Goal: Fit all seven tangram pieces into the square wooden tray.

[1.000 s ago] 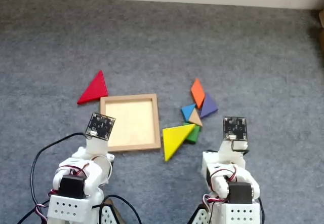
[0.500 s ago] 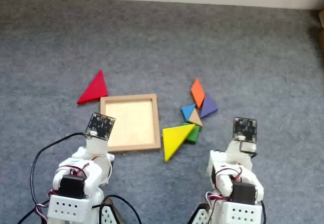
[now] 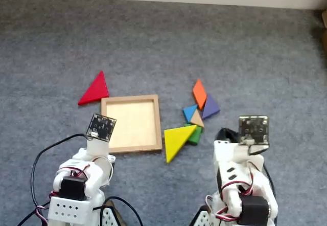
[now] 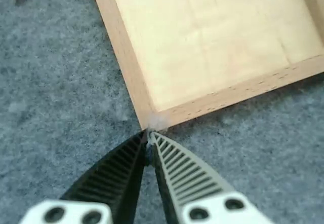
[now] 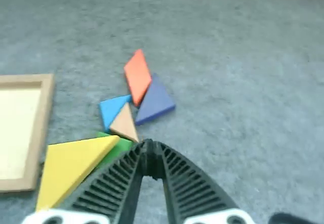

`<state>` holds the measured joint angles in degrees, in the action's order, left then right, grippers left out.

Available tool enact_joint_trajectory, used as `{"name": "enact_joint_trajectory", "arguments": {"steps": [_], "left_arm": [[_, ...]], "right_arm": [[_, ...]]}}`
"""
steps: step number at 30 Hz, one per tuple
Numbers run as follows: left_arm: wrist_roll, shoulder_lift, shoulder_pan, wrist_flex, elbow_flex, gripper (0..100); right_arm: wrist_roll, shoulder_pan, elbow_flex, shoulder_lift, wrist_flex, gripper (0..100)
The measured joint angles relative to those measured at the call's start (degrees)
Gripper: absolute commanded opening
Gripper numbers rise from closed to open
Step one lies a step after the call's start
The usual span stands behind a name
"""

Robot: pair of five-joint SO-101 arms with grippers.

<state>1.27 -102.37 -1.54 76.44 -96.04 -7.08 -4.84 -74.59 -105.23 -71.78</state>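
Worktop [image 3: 245, 47]: grey and carpet-like, carrying every piece and both arms.
Tray [image 3: 130, 121]: square and wooden, lying flat in front of the left arm with its sides roughly square to the worktop's edges. No pieces are in it.
Left claw [image 4: 148, 135]: pressed together and holding nothing. Its tips are at the outside of a near corner of the tray, touching or almost touching the rim.
Right claw [image 5: 149, 153]: pressed together and holding nothing, above the bare worktop. It points at the cluster of pieces and sits just short of it.
Yellow triangle [image 3: 176, 139]: just right of the tray's near-right corner, with its square corner toward the tray. Its long edge runs diagonally from far-right to near-left.
Red triangle [image 3: 96, 89]: off the tray's far-left corner, with its sharp tip pointing away from the arms.
Purple triangle [image 3: 210, 107]: at the right of the cluster, touching the orange piece.
Orange parallelogram [image 3: 200, 93]: the farthest piece of the cluster, with its long axis running away from the arms.
Blue triangle [image 3: 189, 112]: beside the tan one, on the tray side.
Tan triangle [image 3: 196, 117]: at the middle of the cluster, with its tip pointing away from the arms.
Green piece [image 3: 194, 135]: seems to lie partly under the yellow triangle, so its shape is unclear.
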Motion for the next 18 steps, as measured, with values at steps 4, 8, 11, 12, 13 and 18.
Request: {"name": "enact_joint_trajectory", "arguments": {"steps": [4,8,11,12,13,18], "left_arm": [[0.0,0.0,0.0,0.0,0.0,1],[0.0,0.0,0.0,0.0,0.0,1],[0.0,0.0,0.0,0.0,0.0,1],[0.0,0.0,0.0,0.0,0.0,1],[0.0,0.0,0.0,0.0,0.0,1],[0.0,0.0,0.0,0.0,0.0,1]], "right_arm": [[-0.4,-5.2,0.1,0.0,0.0,0.9],[-0.4,-7.5,1.8,5.2,0.0,1.0],[-0.4,-8.2,7.4,14.0,0.0,1.0],[-0.4,-8.3,9.4,17.7,0.0,1.0],[-0.4,-8.3,11.6,21.5,0.0,1.0],[1.0,-8.3,19.8,38.8,0.0,5.9]]}}
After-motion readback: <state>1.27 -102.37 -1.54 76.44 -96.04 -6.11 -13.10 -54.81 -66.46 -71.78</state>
